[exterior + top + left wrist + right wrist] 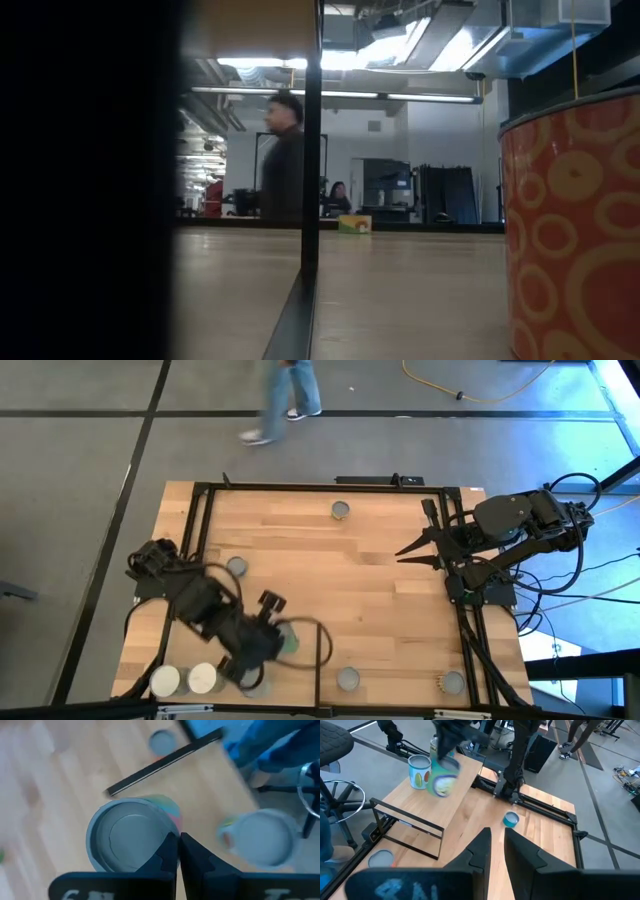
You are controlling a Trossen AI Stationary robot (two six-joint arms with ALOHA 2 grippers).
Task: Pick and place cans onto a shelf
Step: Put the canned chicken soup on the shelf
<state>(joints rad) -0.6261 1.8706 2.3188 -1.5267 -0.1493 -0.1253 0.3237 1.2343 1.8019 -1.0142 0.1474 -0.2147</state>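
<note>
Pale plywood makes up the flat rectangular shelf [200,650] with its thin black upright edge, at the near left corner of the planked wooden table [370,600]. In the high view I see my left hand [255,660] over the shelf's right part, near the front edge. In the left wrist view its two dark fingers [170,852] are pressed together, tips over the rim of a small round metal can with a silver-grey top [131,840]; I cannot tell whether they grip it or only rest on it. Two wider cans with whitish tops [183,679] stand side by side on the shelf, just left of that hand.

Other small silver-topped cans sit on the bare table: one at the far edge [341,510], one on the left by the arm [236,566], one at the near edge in the middle [347,679], and one at the near right corner [452,682].

My right hand [405,550] waits at the far right of the table, fingers a little apart, holding nothing.

A person [285,395] walks on the floor beyond the table.
</note>
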